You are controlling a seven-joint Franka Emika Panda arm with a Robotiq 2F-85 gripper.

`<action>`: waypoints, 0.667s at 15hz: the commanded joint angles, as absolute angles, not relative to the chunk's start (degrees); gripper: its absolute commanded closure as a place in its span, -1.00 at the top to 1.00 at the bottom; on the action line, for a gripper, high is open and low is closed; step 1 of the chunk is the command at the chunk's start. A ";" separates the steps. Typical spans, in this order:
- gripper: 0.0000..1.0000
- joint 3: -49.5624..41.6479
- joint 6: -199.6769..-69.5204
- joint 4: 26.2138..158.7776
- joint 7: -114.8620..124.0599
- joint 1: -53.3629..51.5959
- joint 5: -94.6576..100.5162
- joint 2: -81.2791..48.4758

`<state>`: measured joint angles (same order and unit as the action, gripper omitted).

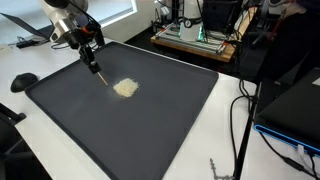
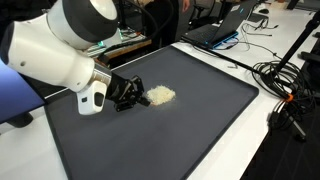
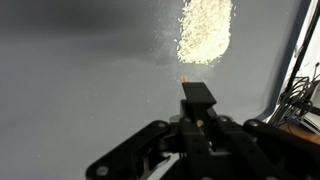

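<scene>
Tool (image 1: 92, 60) pinches slim stick (image 1: 101, 74) near grainy pale heap (image 1: 125, 88) on dark mat (image 1: 150, 125).

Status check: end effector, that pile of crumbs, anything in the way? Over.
Copy: end effector shut on a thin stick. Stick tip just short of the crumb pile on the dark mat. Nothing between them.

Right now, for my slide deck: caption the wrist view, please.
Shut gripper points a thin orange-tipped stick at a pale heap of grains on a dark grey mat.
</scene>
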<state>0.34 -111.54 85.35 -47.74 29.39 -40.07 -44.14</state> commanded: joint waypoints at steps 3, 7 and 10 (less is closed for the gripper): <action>-0.94 0.11 -112.80 87.86 -48.81 31.41 -47.15 -42.65; -0.94 -1.05 -115.73 93.58 -49.81 31.14 -51.18 -39.10; -0.94 -1.81 -118.06 99.64 -49.11 29.74 -53.81 -35.40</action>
<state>-0.76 -114.96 91.22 -48.16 31.22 -49.92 -41.12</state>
